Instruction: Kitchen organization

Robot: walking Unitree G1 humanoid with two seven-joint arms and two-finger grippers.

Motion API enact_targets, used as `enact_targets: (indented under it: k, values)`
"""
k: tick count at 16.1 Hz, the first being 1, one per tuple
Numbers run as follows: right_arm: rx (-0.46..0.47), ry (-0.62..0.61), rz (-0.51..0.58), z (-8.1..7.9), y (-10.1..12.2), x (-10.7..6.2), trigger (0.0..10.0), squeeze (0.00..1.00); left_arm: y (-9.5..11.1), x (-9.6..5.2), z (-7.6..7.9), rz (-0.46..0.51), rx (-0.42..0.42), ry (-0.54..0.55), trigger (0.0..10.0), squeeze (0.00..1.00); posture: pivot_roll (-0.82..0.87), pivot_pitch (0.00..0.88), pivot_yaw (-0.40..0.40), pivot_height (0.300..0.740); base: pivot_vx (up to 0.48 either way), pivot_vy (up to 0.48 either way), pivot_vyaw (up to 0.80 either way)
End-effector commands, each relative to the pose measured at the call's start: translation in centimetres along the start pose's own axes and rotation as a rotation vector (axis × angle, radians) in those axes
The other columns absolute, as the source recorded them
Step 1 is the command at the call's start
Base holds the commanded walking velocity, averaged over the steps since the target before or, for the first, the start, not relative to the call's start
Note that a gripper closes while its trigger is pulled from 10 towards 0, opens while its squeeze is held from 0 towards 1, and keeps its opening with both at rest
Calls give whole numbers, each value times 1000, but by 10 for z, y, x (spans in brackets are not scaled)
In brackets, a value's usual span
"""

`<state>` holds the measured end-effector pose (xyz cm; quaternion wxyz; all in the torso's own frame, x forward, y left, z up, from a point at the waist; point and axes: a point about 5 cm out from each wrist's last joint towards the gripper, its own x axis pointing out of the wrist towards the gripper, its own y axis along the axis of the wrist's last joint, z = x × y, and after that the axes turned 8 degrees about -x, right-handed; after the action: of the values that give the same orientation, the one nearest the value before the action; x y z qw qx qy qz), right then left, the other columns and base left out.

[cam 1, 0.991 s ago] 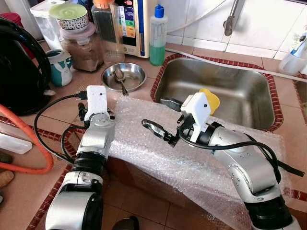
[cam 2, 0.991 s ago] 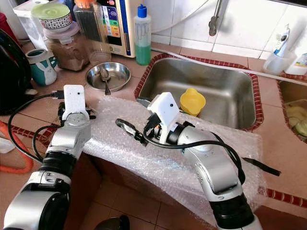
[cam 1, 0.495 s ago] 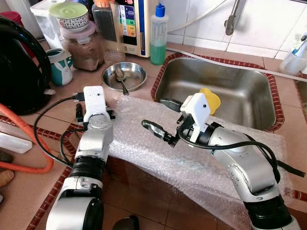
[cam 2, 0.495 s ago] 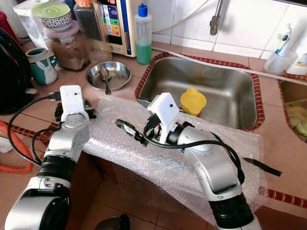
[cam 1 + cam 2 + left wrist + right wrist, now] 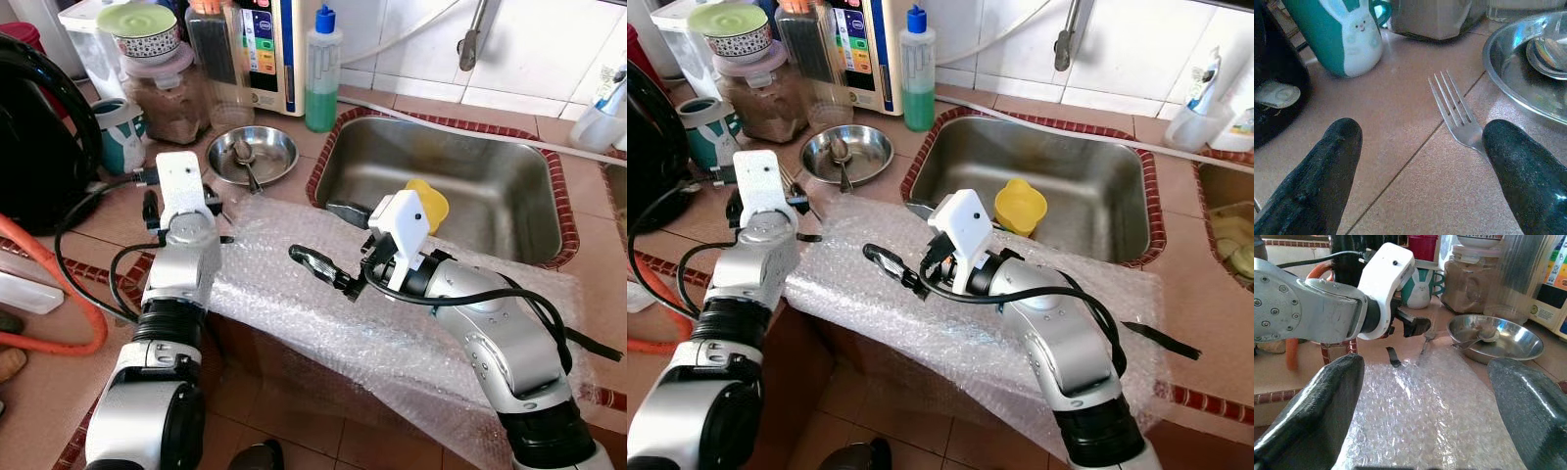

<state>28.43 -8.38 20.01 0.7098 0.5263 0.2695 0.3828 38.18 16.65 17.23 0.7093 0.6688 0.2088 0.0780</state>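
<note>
Reaching forward over tiled counter [image 5: 93,240], left gripper [image 5: 1415,166] spread wide around silver metal fork [image 5: 1455,115], left of steel bowl [image 5: 253,154]; handle hidden. Right gripper [image 5: 318,264] gaped over bubble wrap sheet [image 5: 323,313].

Left end effector [image 5: 1420,171] has open tile surface [image 5: 1400,127] ahead; fork [image 5: 1454,110] lies just beside one finger. Bunny mug [image 5: 1349,34], steel bowl [image 5: 1528,78] & jars [image 5: 167,93] block beyond. Bubble wrap [image 5: 323,304] under right end effector [image 5: 328,243] is free.
</note>
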Motion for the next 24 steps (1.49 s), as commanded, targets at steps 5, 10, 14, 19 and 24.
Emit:
enact_targets:
  k: [5, 10, 14, 19, 24]
  values:
    - [-15, 0, 8, -1, 4, -2, 10000, 0, 6, 17, -16, -7, -1, 47, 10000, 1000, -5, 124, 23, 740, 0, 0, 0]
    - [-14, -7, 4, -2, 6, -6, 10000, 0, 20, 29, -19, 0, -25, 10, 10000, 1000, -33, 143, 24, 740, 0, 0, 0]
    - [-12, -13, -4, -4, 7, -9, 10000, 0, 16, 31, -15, -30, -14, -14, 10000, 1000, -55, 153, 27, 740, 0, 0, 0]
    - [-12, -17, -12, -4, 8, -12, 10000, 0, 8, 32, -13, -49, -5, -42, 10000, 1000, -74, 158, 29, 740, 0, 0, 0]
    - [-10, -26, -23, -5, 8, -16, 10000, 0, 6, 34, -18, -54, 18, -47, 10000, 0, -89, 158, 37, 740, 0, 0, 0]
